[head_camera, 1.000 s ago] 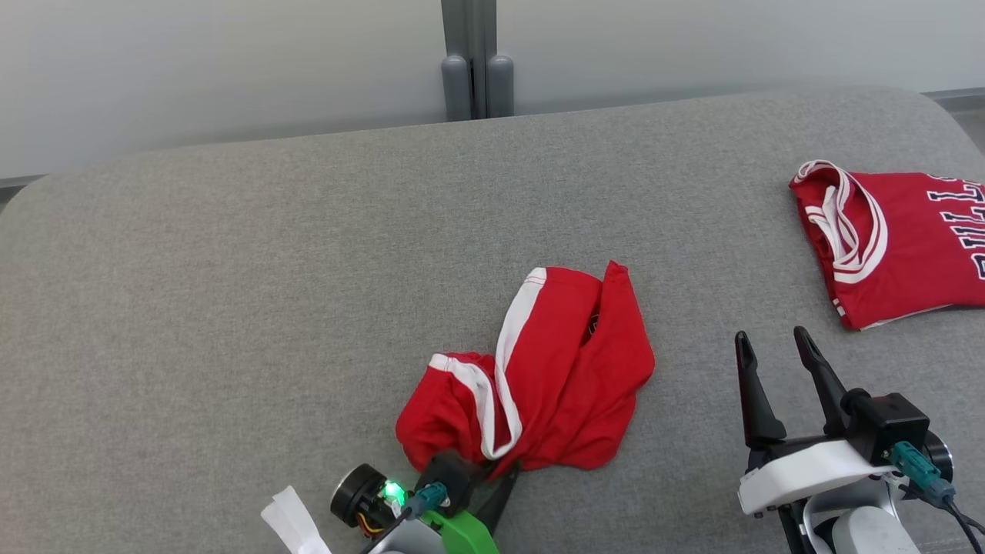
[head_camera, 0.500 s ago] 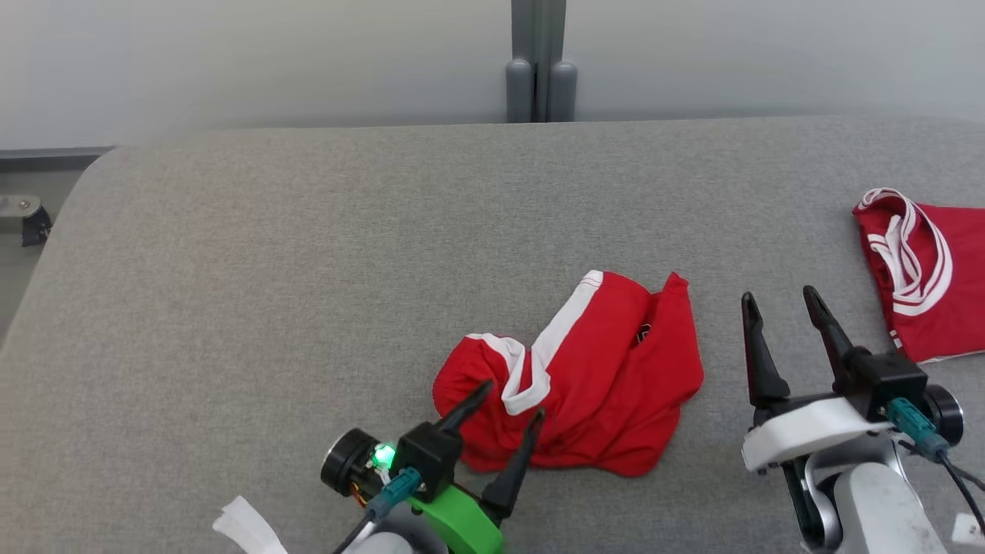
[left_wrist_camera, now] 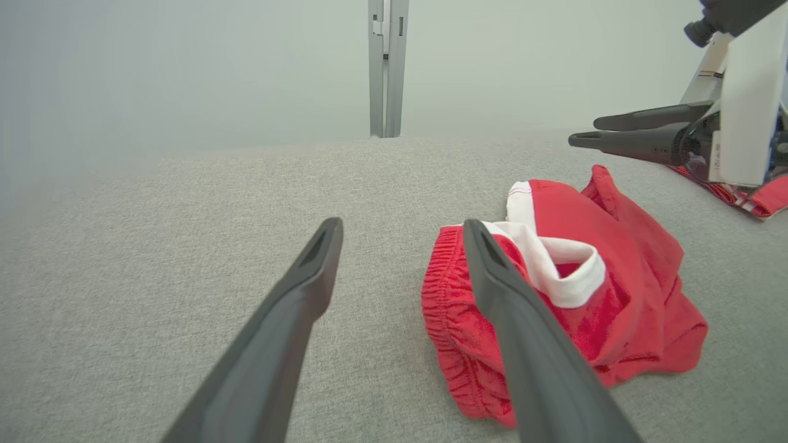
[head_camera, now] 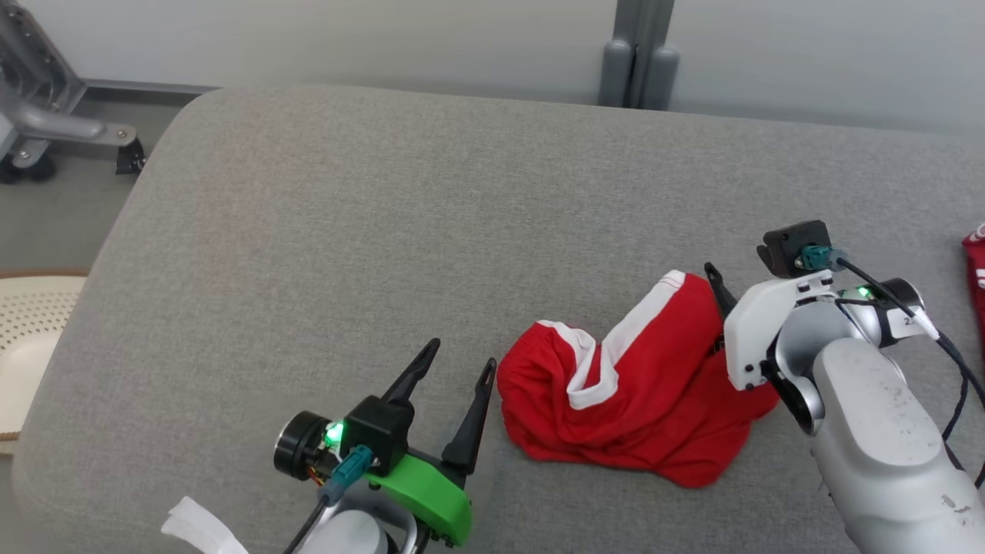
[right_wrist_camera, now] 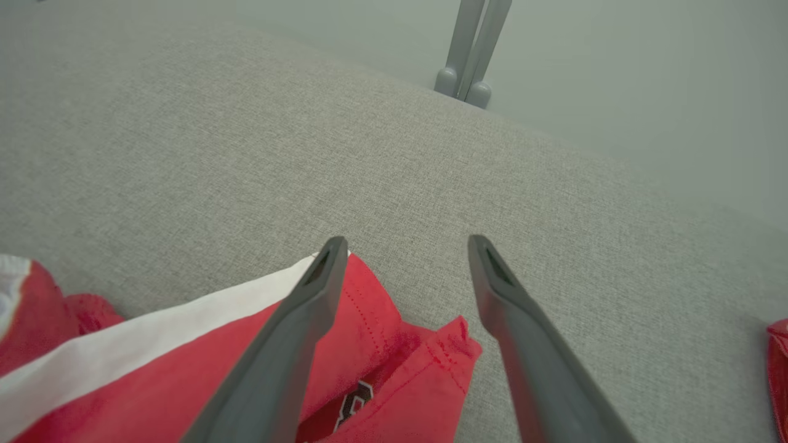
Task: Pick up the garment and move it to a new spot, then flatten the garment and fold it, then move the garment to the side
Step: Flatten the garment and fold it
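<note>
The garment (head_camera: 631, 385), red shorts with a white side stripe, lies crumpled on the grey padded table (head_camera: 308, 231). My left gripper (head_camera: 459, 360) stands open and empty just left of its elastic waistband (left_wrist_camera: 446, 307), a small gap between them. From the right, my right arm reaches over the other end, one finger (head_camera: 716, 281) showing past the white wrist mount. The right gripper (right_wrist_camera: 406, 243) is open above the shorts' hem (right_wrist_camera: 381, 332), with nothing between its fingers. In the left wrist view the right gripper (left_wrist_camera: 585, 131) hovers above the cloth.
A second red garment (head_camera: 976, 269) lies at the table's right edge. A grey post (head_camera: 639, 69) stands behind the table. Off the table's left edge, a metal stand base (head_camera: 46, 123) and a cream perforated object (head_camera: 23, 331) sit on the floor.
My left gripper has opened, let go of the garment and drawn back to its left. My right gripper has swung in over the garment's right end. The camera has turned left.
</note>
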### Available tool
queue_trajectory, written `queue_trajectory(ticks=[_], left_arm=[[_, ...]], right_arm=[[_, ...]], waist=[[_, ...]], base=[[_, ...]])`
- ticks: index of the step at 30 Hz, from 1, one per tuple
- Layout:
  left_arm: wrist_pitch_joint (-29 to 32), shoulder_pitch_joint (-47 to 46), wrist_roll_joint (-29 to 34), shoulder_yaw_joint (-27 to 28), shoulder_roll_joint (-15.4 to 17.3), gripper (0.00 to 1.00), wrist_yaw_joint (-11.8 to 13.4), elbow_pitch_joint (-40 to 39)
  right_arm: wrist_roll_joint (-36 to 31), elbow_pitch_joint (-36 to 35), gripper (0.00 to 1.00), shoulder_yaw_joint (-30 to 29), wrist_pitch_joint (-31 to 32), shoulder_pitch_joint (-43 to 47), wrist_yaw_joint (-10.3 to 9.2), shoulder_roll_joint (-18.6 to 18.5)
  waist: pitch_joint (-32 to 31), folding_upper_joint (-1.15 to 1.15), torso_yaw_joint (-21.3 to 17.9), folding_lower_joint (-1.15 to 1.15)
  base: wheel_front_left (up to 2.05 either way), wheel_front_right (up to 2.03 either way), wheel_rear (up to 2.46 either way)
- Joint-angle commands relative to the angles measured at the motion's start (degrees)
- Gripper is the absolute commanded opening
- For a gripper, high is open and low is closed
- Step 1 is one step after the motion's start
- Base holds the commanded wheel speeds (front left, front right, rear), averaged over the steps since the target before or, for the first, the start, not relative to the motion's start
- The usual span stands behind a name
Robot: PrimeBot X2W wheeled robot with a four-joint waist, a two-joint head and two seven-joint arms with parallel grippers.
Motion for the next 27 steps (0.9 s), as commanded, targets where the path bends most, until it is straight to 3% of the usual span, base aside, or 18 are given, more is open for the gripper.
queue_trajectory(ticks=[1,10,11,12,13,14,22,27], left_arm=[[-0.48,0.04,-0.27,0.50,0.12,1.00,0.38,0.12],[-0.97,-0.39,0.50,2.59,-0.27,1.00,0.90,0.53],[-0.99,-0.34,0.54,2.80,-0.27,1.00,0.91,0.53],[-1.00,-0.29,0.56,2.97,-0.23,1.00,0.88,0.55],[-0.91,-0.20,0.67,3.20,-0.18,1.00,0.88,0.60],[-0.92,-0.08,0.75,3.37,-0.11,1.00,0.91,0.66],[-0.91,1.00,1.55,4.98,0.71,1.00,1.21,0.13],[-0.91,1.83,1.59,6.21,1.49,1.00,1.92,-0.43]], right_arm=[[1.34,2.05,1.00,1.68,1.65,-1.59,-0.04,-1.09],[8.93,13.25,1.00,9.79,7.18,-6.38,-0.04,-4.06],[9.54,14.19,0.90,10.30,6.85,-6.82,-0.04,-4.16],[9.84,14.83,0.53,10.64,6.73,-7.08,-0.04,-4.24],[10.24,15.58,0.22,11.17,6.27,-7.30,-0.04,-4.24],[10.52,16.16,0.00,11.62,6.07,-7.50,-0.04,-4.14],[12.75,15.78,0.00,12.49,-4.82,-10.51,-0.06,-3.66],[18.44,9.50,0.00,11.41,-11.61,-6.18,-0.06,-3.57]], waist=[[1.59,0.00,2.78,0.00],[3.33,0.00,5.60,0.00],[3.41,0.00,5.67,0.00],[3.45,0.00,5.68,0.00],[3.46,0.00,5.61,0.00],[3.40,0.00,5.47,0.00],[2.06,0.00,2.02,0.00],[0.72,0.00,-1.41,0.00]], base=[[0.00,0.00,0.00],[0.00,0.00,0.00],[0.00,0.00,0.00],[0.00,0.00,0.00],[0.00,0.00,0.00],[0.00,0.00,0.00],[0.00,0.00,0.00],[0.00,0.00,0.00]])
